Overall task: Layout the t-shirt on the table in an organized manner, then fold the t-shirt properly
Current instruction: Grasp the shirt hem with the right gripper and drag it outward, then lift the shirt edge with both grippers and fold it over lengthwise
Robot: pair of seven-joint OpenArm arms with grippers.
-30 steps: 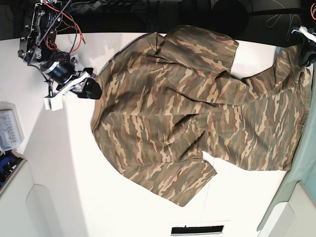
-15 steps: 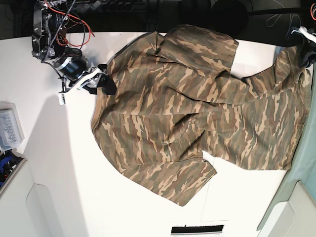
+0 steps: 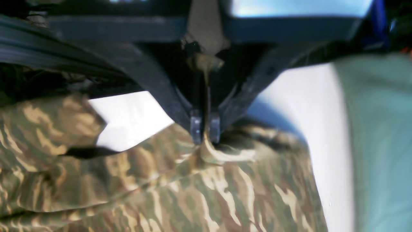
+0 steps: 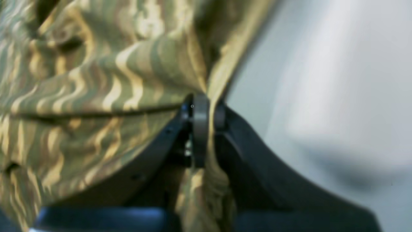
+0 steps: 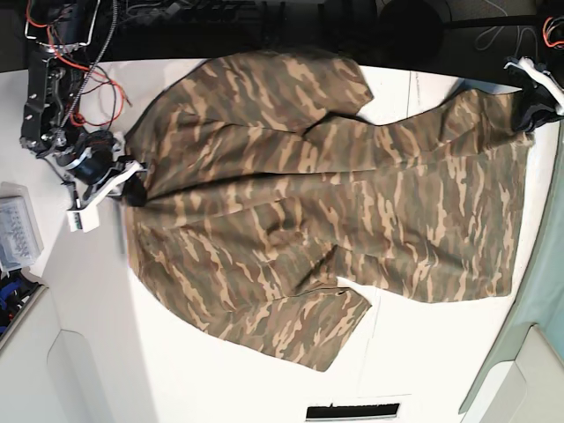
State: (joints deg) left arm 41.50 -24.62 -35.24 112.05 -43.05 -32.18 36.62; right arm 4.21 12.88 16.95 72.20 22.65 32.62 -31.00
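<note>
The camouflage t-shirt (image 5: 326, 203) lies spread across the white table (image 5: 176, 352), stretched between my two grippers. My right gripper (image 5: 134, 187), at the base view's left, is shut on the shirt's edge; the right wrist view shows the gripper (image 4: 202, 106) pinching a fold of cloth (image 4: 96, 80). My left gripper (image 5: 527, 116), at the base view's upper right, is shut on the shirt's other end; the left wrist view shows the gripper (image 3: 205, 130) clamped on a ridge of cloth (image 3: 209, 180).
A clear plastic box (image 5: 18, 227) sits at the table's left edge. A black-and-white marker strip (image 5: 351, 411) lies near the bottom. A pale green surface (image 5: 538, 291) borders the table on the right. Dark equipment and cables (image 5: 264, 18) line the top.
My right gripper closed on the shirt's edge and pulled it left. The whole shirt shifted left and stretched flatter, and the left gripper's end moved slightly with it.
</note>
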